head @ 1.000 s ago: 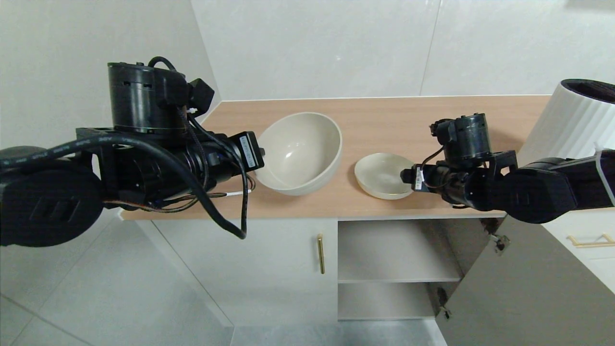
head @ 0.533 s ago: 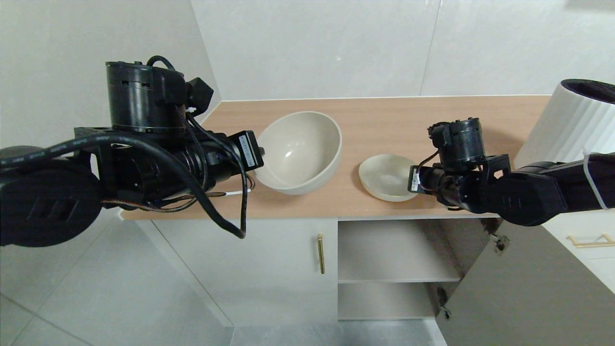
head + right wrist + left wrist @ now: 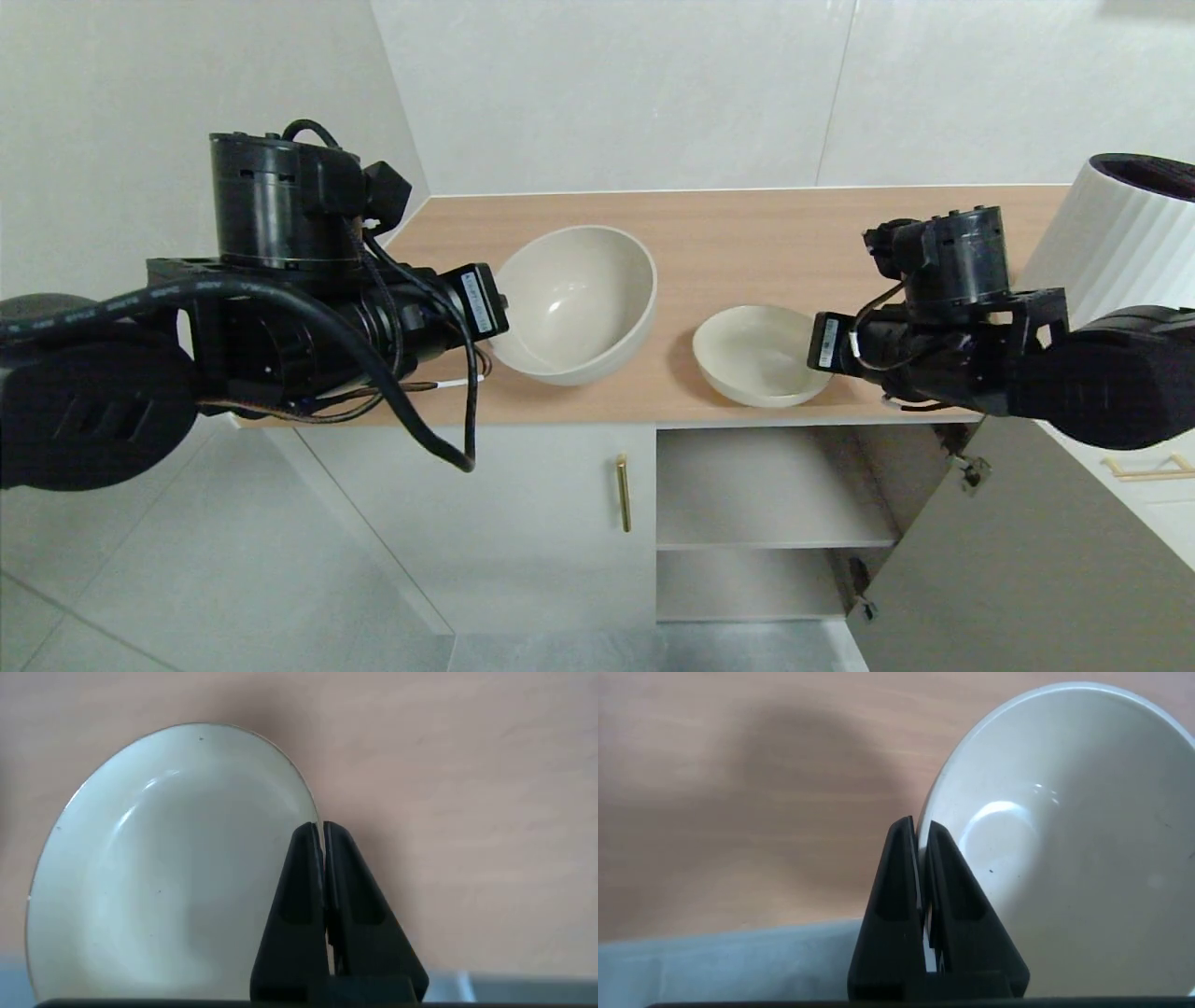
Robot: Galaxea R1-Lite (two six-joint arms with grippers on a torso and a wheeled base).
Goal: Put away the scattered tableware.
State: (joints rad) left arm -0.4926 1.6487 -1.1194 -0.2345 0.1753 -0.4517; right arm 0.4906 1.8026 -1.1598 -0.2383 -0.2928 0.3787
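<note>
A large cream bowl [image 3: 574, 303] is tilted and lifted over the left part of the wooden counter [image 3: 747, 233]. My left gripper [image 3: 922, 831] is shut on the large bowl's [image 3: 1064, 849] rim at its near left edge. A small cream dish [image 3: 756, 355] rests tilted near the counter's front edge, right of the large bowl. On its right rim my right gripper [image 3: 323, 831] is shut, and the small dish [image 3: 159, 859] leans away from the fingers [image 3: 301, 891].
Below the counter an open cabinet [image 3: 766, 504] shows two bare shelves, its door [image 3: 1008, 560] swung out to the right. A closed door with a brass handle [image 3: 623, 492] is left of it. A white ribbed container [image 3: 1116, 233] stands at the counter's right end.
My right gripper has closed on the small dish and tipped it more upright. The left arm has shifted slightly with the large bowl, which has sunk a little.
</note>
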